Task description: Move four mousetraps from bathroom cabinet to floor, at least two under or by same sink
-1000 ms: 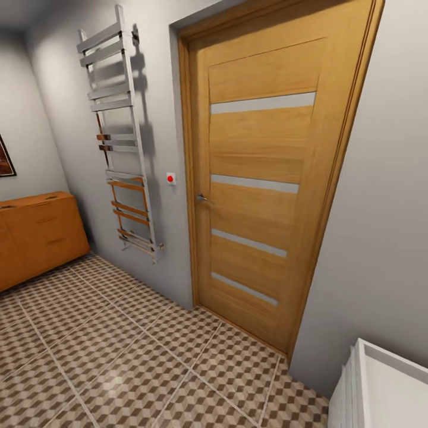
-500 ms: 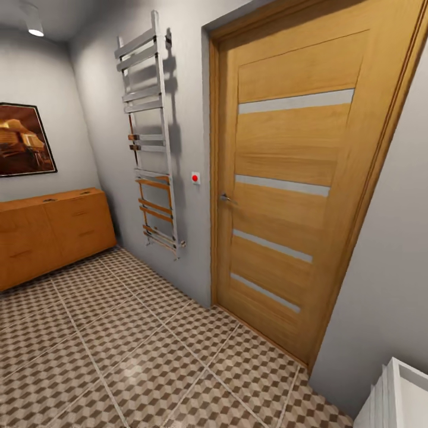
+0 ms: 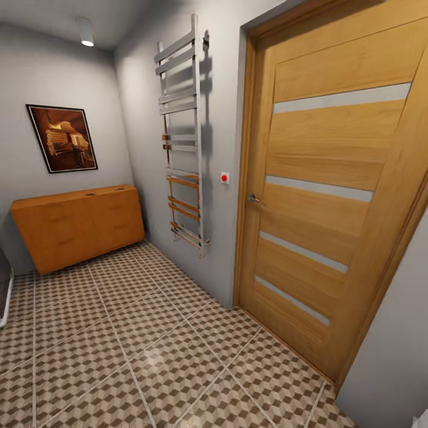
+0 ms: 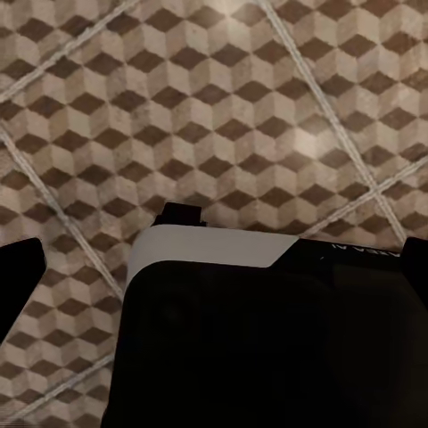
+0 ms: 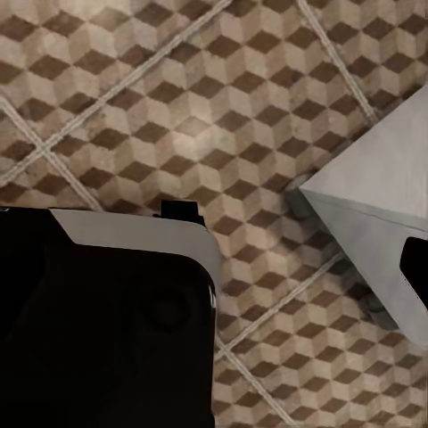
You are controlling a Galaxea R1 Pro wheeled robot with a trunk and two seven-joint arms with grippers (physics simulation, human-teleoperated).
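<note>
Cabinet: the low, wide orange-brown wooden chest with drawer fronts and bar handles [image 3: 80, 224] stands against the far grey wall at about ten o'clock in the head view, its drawers all closed.
Mousetraps: I can't spot any for certain from where I stand; nothing lies on the tiles that I can make out, but small dark things lie on the chest top.
Floor: large square tiles printed with brown, beige and white cubes and pale grout lines [image 3: 137, 351] run from the chest towards six o'clock; the same tiling lies beneath both wrist cameras [image 4: 223, 116] [image 5: 178, 107].
Door: a tall oak-coloured door with four pale horizontal glass strips [image 3: 333, 190] takes up the two to four o'clock side, closed, with a small metal handle [image 3: 254, 199] on its left edge.
Wall fittings: a chrome ladder-style towel rail [image 3: 184, 137] hangs at twelve o'clock, a small white switch with a red dot [image 3: 224, 177] just beside the door frame, a dark-framed brown picture [image 3: 62, 138] above the chest, a cylindrical ceiling lamp [image 3: 86, 31] at eleven o'clock.
Right wrist view: a grey-white box-like corner [image 5: 379, 223] juts over the tiles.
Left gripper: it is released, holding nothing.
Right gripper: likewise released.
</note>
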